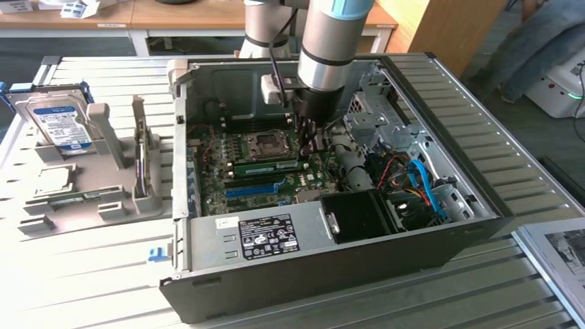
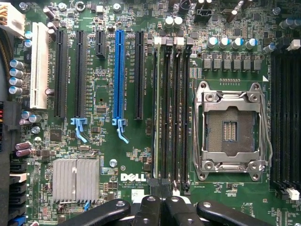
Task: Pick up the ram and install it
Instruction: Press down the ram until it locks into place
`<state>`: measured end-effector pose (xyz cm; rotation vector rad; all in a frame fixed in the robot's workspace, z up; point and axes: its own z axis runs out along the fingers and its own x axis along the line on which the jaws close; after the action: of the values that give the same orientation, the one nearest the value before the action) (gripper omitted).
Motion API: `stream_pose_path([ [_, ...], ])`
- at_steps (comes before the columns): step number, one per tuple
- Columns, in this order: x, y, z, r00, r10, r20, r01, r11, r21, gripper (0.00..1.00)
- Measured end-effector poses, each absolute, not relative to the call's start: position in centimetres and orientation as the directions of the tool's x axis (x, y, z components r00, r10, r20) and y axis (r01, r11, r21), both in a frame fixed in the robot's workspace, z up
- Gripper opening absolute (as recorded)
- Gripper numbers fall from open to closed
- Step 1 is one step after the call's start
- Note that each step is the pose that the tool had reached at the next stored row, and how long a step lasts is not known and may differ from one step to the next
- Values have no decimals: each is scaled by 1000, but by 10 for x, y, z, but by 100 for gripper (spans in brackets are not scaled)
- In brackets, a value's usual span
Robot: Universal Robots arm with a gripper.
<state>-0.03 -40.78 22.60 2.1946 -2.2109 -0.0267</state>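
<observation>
In the exterior view, your grey-and-blue robot arm (image 1: 325, 41) reached straight down into the open black computer tower case (image 1: 320, 271) lying on its side on the slatted table (image 1: 82, 274). The gripper (image 1: 297, 152) hung low over the green motherboard (image 1: 219, 164), just right of the empty silver processor socket (image 1: 268, 142). The ram, a long thin green circuit-board stick (image 1: 265, 166), lay along a slot just near of that socket. It looked seated rather than carried, with the gripper at its right end. Far to the left, outside the case, the silver hard drive with a blue-white label (image 1: 55, 123) stood in the grey parts holder (image 1: 92, 205).

In the wrist view, the black fingers (image 2: 149, 212) were pressed together with nothing between them, over one end of the bank of memory slots. The ram (image 2: 154, 113) showed edge-on as a pale line in the slot nearest the long blue expansion slot (image 2: 119, 70). I could not tell whether its end latches had snapped in.

The risk, as I judged it, was uneven seating. Pressure at one end could rock the stick and leave the other end high. Closed fingers could also slide off that thin edge onto the neighbouring black slots (image 2: 175, 113) or toward the exposed socket (image 2: 230, 125).
</observation>
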Motion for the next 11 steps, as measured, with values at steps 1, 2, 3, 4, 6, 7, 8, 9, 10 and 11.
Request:
stream_pose_path([
  [1,0,-408,226,-7,-1000,6,-1000,7,31,10],
  [2,0,-408,225,-7,-1000,7,-999,8,31,10],
  [3,0,-408,225,-7,-1000,7,-999,7,31,10],
  [4,0,-408,225,-7,-1000,7,-999,7,31,10],
  [6,0,-408,225,-7,-1000,7,-999,8,31,10],
  [7,0,-408,225,-7,-1000,7,-999,8,31,10],
  [8,0,-408,225,-7,-1000,7,-999,7,31,10],
  [9,0,-408,225,-7,-1000,7,-1000,7,31,10],
  [10,0,-408,225,-7,-1000,7,-1000,7,31,10],
  [11,0,-408,224,-7,-1000,7,-1000,7,31,10],
])
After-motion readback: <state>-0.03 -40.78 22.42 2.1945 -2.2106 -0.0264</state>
